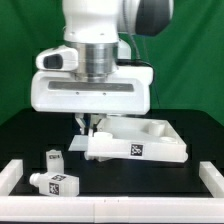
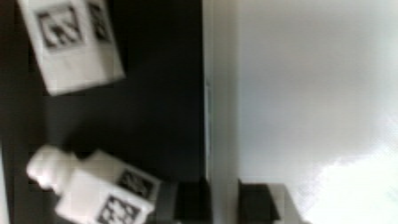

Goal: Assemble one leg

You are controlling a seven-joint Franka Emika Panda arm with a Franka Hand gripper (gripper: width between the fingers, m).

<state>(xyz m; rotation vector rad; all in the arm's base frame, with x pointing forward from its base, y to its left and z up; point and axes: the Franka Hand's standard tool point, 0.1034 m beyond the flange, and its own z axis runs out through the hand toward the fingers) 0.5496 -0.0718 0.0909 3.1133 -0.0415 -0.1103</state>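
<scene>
Leg [image 1: 51, 160] lies loose on the table [image 1: 20, 140], a second leg [image 1: 56, 183] just beside it, both near the tabletop [image 1: 150, 142]. Gripper [image 1: 86, 126] has the tabletop by its corner, lifted off the table. The jaws are clamped on it.

We see two stubby white plastic tagged legs apart on the black table [image 2: 164, 110]: one leg [image 2: 71, 45], another leg [image 2: 93, 188]. Beside them is a broad, flat, blurred white tabletop [image 2: 302, 100].
</scene>
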